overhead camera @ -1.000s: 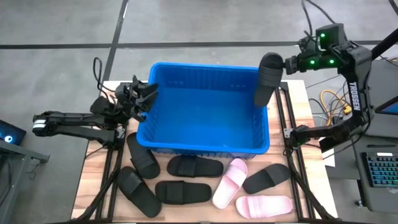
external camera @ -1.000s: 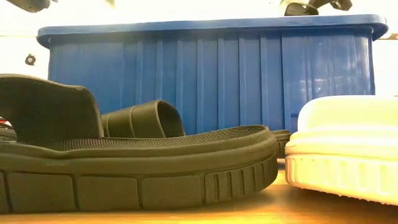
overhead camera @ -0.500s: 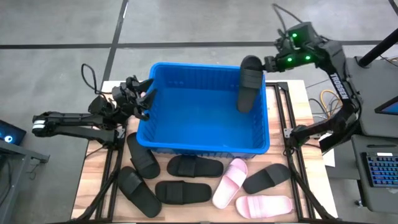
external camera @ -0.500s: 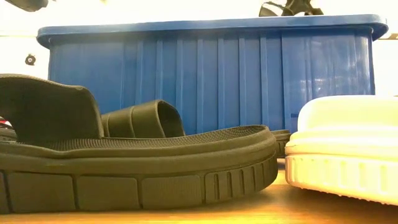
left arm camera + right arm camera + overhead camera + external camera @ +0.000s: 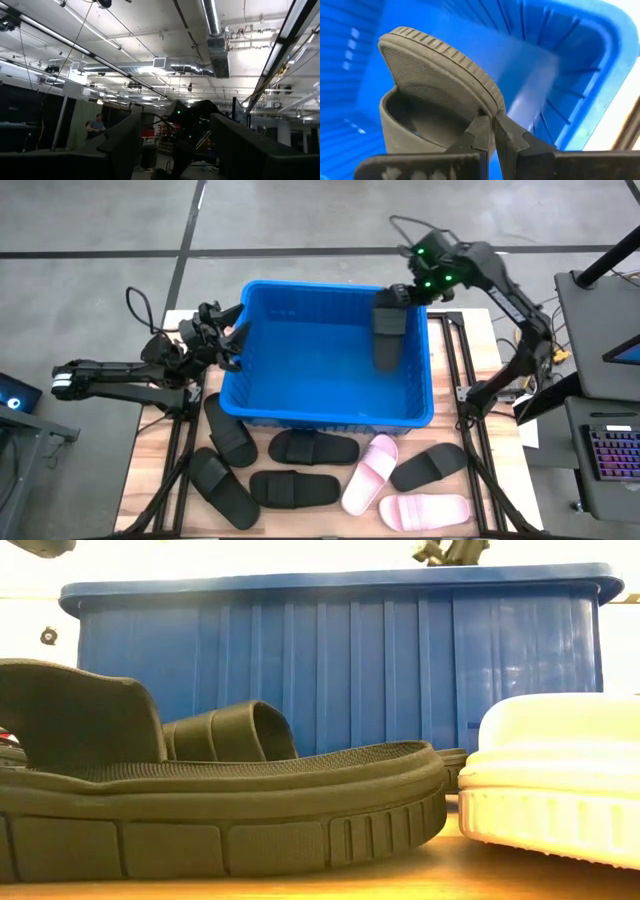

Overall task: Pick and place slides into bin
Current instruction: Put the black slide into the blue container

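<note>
Blue bin (image 5: 240, 395) walls ring my right gripper (image 5: 404, 293), pinching a black slide (image 5: 388, 338) upper right; I should lower before releasing.

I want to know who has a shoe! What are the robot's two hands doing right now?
Left gripper: open, holding nothing, beside the blue bin.
Right gripper: shut on a black slide, hanging over the bin.

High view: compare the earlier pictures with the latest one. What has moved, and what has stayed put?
The right gripper, shut on a black slide, carried it leftward from the bin's right rim to over its inside. The left gripper and the slides on the table stayed.
</note>
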### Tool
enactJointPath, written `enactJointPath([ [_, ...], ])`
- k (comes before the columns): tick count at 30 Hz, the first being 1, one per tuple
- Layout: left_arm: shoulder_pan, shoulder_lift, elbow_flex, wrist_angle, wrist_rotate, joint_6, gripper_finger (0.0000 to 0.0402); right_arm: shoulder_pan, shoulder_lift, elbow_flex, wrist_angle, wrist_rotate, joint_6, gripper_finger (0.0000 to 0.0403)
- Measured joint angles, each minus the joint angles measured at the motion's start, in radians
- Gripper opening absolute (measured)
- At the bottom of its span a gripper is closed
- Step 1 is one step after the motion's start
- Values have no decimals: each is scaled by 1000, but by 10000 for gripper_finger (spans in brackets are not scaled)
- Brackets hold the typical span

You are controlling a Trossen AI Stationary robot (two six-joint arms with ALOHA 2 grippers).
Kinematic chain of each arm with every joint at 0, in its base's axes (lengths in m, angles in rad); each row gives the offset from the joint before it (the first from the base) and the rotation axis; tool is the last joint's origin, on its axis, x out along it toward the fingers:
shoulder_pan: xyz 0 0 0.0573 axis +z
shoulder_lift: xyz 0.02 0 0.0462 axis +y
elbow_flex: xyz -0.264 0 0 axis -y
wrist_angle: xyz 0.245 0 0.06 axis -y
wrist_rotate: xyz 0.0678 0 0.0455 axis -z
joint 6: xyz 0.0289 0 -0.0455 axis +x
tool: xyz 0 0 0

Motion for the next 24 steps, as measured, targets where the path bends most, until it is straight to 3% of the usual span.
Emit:
enactJointPath([
  [6,0,5,0,4,0,14,223,22,100,0,-42,83,35,9],
  [24,0,30,0,3,-5,19,223,28,304,-16,-71,135,60,8],
])
